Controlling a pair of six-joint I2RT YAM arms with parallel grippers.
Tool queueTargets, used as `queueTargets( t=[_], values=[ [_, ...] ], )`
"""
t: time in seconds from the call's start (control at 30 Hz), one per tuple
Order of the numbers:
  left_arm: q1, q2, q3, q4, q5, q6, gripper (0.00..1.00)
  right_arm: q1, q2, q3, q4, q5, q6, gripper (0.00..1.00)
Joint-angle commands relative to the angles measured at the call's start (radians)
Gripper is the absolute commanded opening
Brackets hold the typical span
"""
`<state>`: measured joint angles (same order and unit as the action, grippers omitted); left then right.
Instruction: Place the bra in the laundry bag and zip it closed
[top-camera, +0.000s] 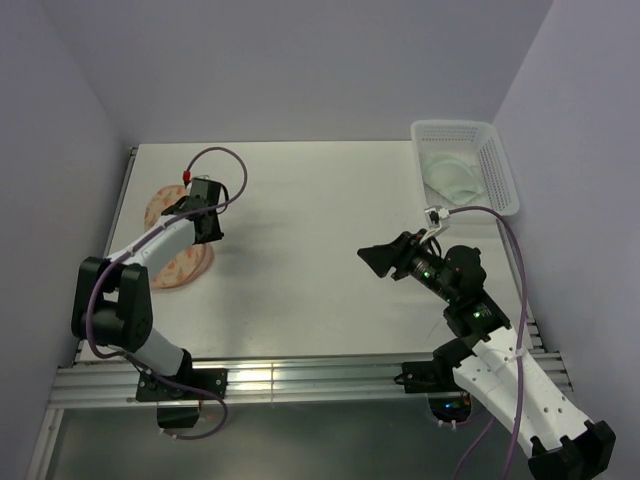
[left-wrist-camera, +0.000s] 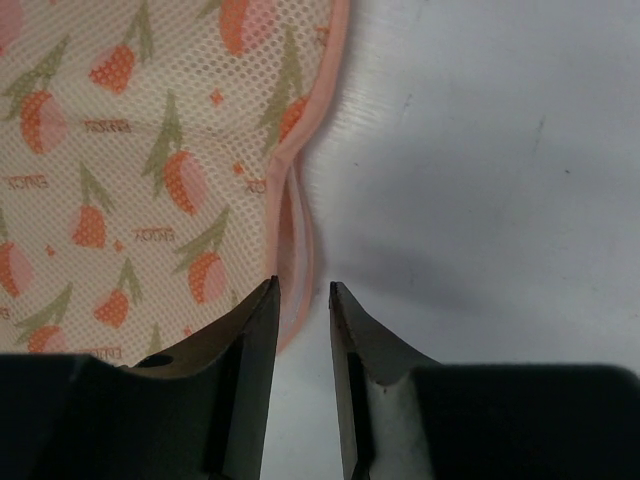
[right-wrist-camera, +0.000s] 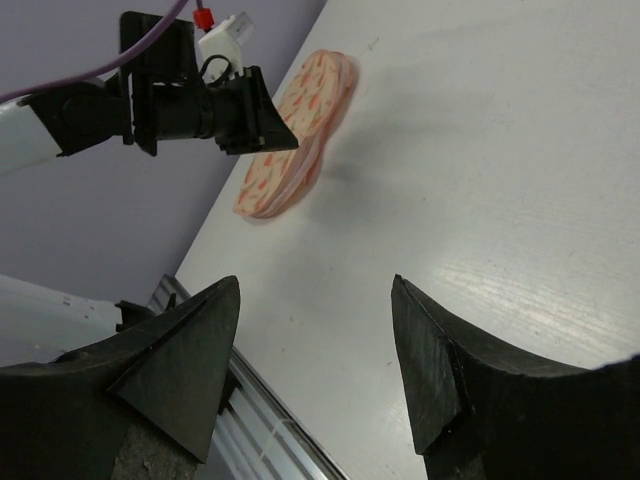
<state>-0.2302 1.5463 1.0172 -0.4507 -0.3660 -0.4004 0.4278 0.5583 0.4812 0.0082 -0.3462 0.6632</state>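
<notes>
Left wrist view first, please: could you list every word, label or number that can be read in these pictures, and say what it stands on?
Laundry bag: small orange words are printed again and again between the tulips, but they are too small and blurred to read with any certainty.
Basket: no text shows on it.
Elsewhere in the three views: no readable word, number or sign.

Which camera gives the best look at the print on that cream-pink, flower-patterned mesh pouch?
Left wrist: the cream-pink flowered mesh pouch is close up, print sharp. Right wrist shows its peanut outline, small. From the top, the left arm covers its middle.
</notes>
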Motion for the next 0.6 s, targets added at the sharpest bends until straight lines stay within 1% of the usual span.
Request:
queueTargets(
  t=[0.0, 0.17, 0.27, 0.37, 0.5, 0.57],
  values=[
    [0.026, 0.018, 0.046, 0.036, -0.057, 0.012, 0.33, 0.009, -0.015, -0.013, 0.042, -0.013, -0.019, 0.69],
    [0.034, 0.052, 0.030, 0.046, -0.071, 0.025, 0.36, 0.009, -0.034, -0.016, 0.026, 0.006, -0.027, 0.70],
    [0.035, 0.072, 0.026, 0.046, -0.099, 0.028, 0.36, 0.008, -0.035, -0.012, 0.022, -0.004, -0.034, 0.70],
    [0.048, 0.093, 0.030, 0.041, -0.102, 0.026, 0.33, 0.009, -0.031, -0.009, 0.016, -0.011, -0.039, 0.70],
    [0.051, 0.110, 0.030, 0.041, -0.105, 0.029, 0.25, 0.009, -0.034, -0.009, 0.015, -0.011, -0.040, 0.70],
    [0.052, 0.113, 0.031, 0.041, -0.108, 0.032, 0.23, 0.009, -0.037, -0.010, 0.016, -0.011, -0.037, 0.69]
  ],
)
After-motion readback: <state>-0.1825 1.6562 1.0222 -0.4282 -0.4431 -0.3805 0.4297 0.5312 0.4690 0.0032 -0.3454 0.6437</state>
